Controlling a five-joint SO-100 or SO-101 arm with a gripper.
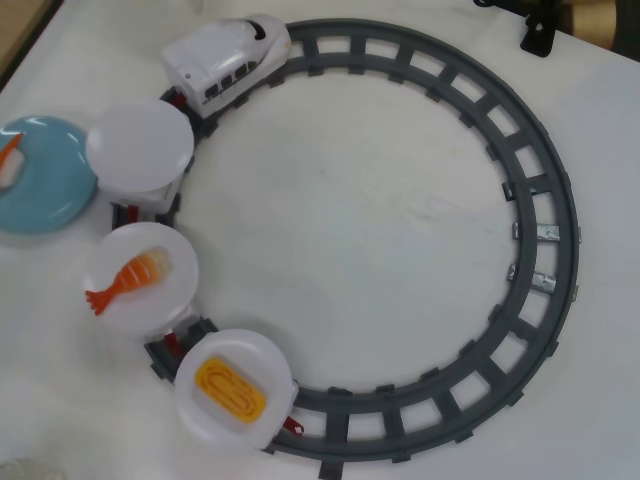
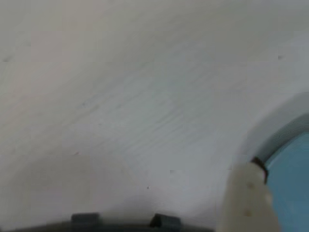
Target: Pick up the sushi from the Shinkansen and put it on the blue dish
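Sushi (image 1: 10,158) lies on the blue dish (image 1: 50,190) atop a white table (image 1: 350,230); hand state unclear.

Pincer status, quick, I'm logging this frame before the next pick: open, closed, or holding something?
Pincer: cannot be told. It is absent from the overhead view, and the wrist view shows only one blurred pale fingertip, nothing visibly held.

grey track loop (image 1: 540,215) on white bench (image 1: 360,220) | shrimp piece (image 1: 130,277) mid plate | yellow egg piece (image 1: 230,390) bottom plate
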